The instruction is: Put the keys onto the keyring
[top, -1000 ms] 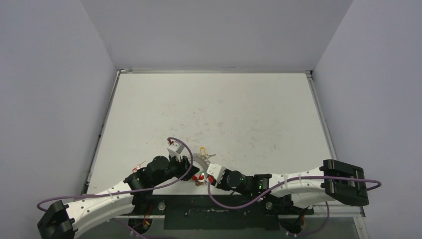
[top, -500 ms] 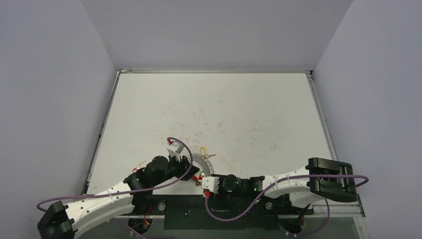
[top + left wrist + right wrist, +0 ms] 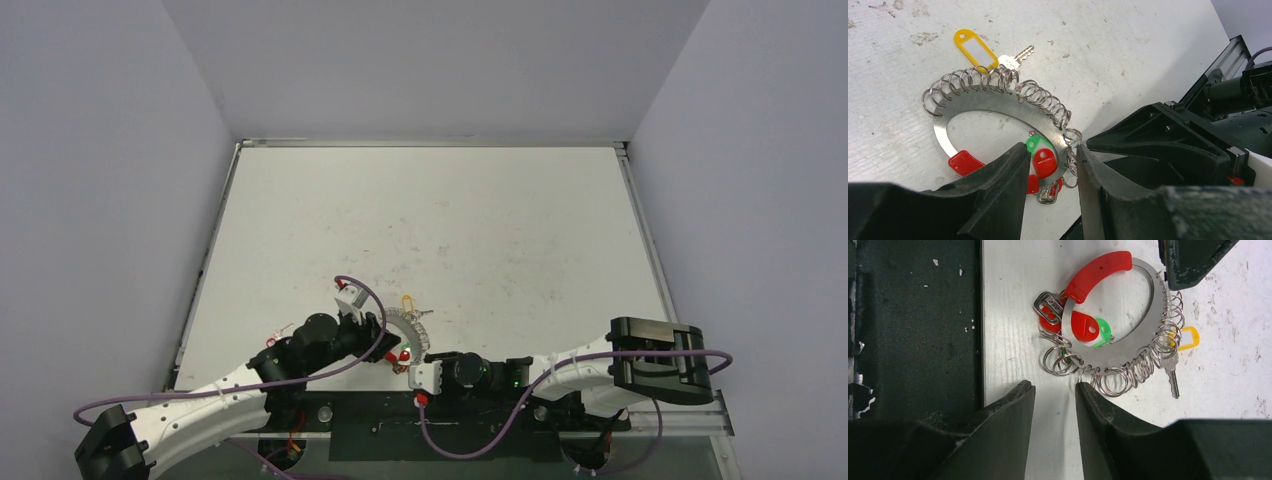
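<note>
The keyring [image 3: 993, 102] is a flat silvery C-shaped band with a red plastic piece [image 3: 964, 162] and many small split rings on its rim. It lies flat near the table's front edge [image 3: 406, 325]. A silver key [image 3: 1018, 54] with a yellow tag [image 3: 973, 42] hangs on its far side. A green tag [image 3: 1034, 144] and a red tag [image 3: 1045, 162] lie at its near end. My left gripper [image 3: 1052, 167] is open, its jaws held above the keyring. My right gripper [image 3: 1054, 389] is open and empty, just short of the split rings [image 3: 1063, 362]; the keyring [image 3: 1143, 335] lies ahead of it.
The black base rail [image 3: 913, 340] runs along the near table edge right beside the keyring, and shows in the top view [image 3: 400, 412]. The white table [image 3: 450, 220] is scuffed. Grey walls enclose it on three sides.
My right gripper has drawn back from the keyring toward the near edge and turned. My left gripper and the keyring have stayed where they were.
</note>
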Motion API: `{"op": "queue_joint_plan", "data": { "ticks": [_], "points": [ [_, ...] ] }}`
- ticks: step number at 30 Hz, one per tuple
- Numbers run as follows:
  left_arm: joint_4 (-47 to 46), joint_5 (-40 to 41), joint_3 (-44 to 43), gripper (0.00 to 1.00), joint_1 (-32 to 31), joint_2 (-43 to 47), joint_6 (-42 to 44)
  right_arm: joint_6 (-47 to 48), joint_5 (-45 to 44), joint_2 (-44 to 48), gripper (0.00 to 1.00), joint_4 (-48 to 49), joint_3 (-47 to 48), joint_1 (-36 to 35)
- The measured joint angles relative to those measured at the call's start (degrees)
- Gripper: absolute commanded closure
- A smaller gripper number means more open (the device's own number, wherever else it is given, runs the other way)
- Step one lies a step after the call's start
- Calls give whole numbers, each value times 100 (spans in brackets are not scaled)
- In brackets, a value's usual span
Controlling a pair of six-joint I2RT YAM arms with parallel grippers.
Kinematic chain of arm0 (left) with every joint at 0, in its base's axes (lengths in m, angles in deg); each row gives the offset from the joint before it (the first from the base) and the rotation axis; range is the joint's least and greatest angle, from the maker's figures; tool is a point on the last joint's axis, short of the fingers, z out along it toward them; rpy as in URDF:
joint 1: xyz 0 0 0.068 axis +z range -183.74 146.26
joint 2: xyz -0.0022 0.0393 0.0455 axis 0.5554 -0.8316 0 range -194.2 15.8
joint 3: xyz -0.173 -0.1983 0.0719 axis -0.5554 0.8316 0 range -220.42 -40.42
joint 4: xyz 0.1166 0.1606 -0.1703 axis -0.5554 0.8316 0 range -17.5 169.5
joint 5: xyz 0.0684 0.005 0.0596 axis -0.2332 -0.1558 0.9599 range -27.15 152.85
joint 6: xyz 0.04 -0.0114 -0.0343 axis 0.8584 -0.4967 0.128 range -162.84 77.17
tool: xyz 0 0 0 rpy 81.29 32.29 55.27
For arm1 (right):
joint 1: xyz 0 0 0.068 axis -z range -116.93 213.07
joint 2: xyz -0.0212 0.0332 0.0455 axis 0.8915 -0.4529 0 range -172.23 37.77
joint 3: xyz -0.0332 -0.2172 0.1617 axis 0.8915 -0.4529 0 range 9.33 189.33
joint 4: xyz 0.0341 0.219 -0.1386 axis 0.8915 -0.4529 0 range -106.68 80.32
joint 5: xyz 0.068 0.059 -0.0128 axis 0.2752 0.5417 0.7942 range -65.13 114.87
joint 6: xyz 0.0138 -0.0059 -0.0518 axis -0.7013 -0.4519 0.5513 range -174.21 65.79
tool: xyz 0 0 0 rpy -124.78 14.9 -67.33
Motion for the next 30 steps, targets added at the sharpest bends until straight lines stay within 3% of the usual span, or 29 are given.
{"op": "queue_joint_plan", "data": {
  "ticks": [12,30],
  "points": [
    [9,13,0,62,-2,15,-2,273,-136,-219,74,232,22,7],
    [39,13,0,62,-4,42,-2,426,-337,-348,74,44,212,238]
  ]
}}
